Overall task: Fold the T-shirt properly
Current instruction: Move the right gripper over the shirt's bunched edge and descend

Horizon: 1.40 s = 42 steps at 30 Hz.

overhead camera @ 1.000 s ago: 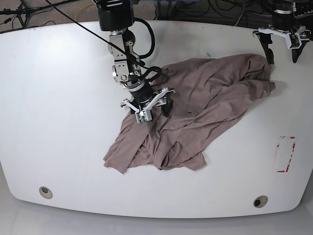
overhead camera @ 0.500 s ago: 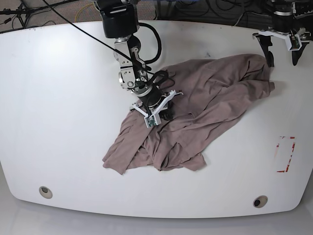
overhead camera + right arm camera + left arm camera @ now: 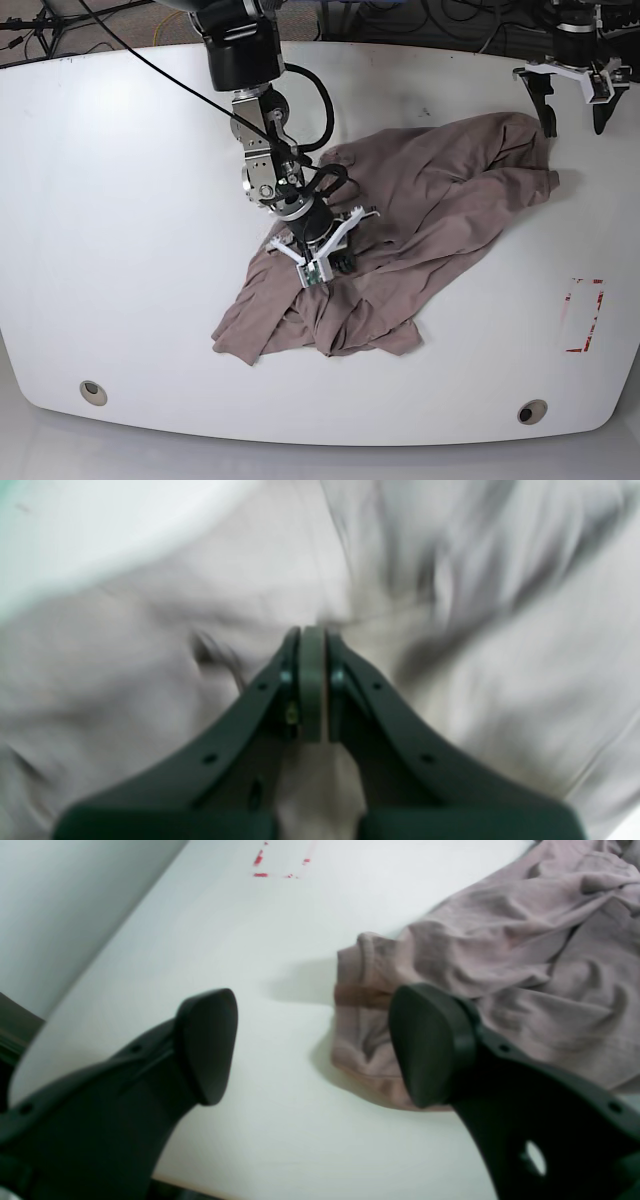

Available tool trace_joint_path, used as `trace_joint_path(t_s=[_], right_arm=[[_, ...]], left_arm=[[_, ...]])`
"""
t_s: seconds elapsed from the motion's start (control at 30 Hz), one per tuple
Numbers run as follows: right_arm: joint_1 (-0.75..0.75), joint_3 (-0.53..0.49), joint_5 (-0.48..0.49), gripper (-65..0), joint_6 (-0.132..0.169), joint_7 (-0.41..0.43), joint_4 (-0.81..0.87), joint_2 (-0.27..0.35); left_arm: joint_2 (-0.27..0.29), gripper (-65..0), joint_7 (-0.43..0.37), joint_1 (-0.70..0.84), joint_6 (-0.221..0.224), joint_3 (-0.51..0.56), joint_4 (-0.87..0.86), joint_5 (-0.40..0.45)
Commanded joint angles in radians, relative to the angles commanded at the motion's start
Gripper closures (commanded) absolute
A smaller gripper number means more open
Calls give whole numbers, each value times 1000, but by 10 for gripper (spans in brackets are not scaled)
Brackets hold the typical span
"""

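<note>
2 arms in view, only 1 working. T-shirt [image 3: 400, 235] lies crumpled across the middle and right of the white table [image 3: 120, 200], mauve, heavily wrinkled, no fold made yet; 1 lobe trails toward the near-left, another reaches the far-right corner.

Right claw [image 3: 330, 255] sits down in the cloth near the middle of the heap. In the right wrist view its jaws are pressed together with T-shirt fabric [image 3: 150, 630] bunched at the tips, so it reads as pinched onto a tuck of cloth, though that view is blurred.

Change over the last second: the right claw has travelled toward the near-right, deeper over the garment, and the cloth has gone with it. The far-right part of the shirt still looks much the same, and the near edge has shifted slightly. Judgement: this is a drag to spread or reposition the shirt, a step ahead of any real fold; task is early.

Left claw [image 3: 572, 100] hangs above the far-right corner, jaws wide apart, holding nothing. Left wrist view shows the shirt's edge [image 3: 370, 990] on the table just under 1 finger [image 3: 430, 1045], not touching as far as I can tell. Red tape marks [image 3: 583, 315] on the right side, well apart from the cloth.
</note>
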Motion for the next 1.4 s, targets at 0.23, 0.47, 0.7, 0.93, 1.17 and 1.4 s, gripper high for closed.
trace_joint_path(t_s=[0.23, 0.47, 0.7, 0.93, 1.17, 1.4], right_arm=[[-59, 21, 10, -87, 4, -71, 225, 48], [-123, 62, 23, -33, 17, -78, 267, 62], [-232, 80, 18, -28, 23, -118, 307, 91], [-146, 47, -6, -81, 1, -124, 254, 92], [-148, 47, -6, -81, 1, -127, 261, 92], [-154, 47, -6, -81, 1, -127, 263, 92]], left_arm=[[1, -472, 1, -1, -2, -14, 0, 4], [0, -473, 6, 3, -3, -28, -3, 6], [5, -470, 14, -4, -36, -28, -5, 2], [18, -472, 40, 9, -1, -21, -17, 19], [18, -472, 40, 11, -1, -21, -5, 17], [18, -472, 40, 14, -1, -21, 27, 19]])
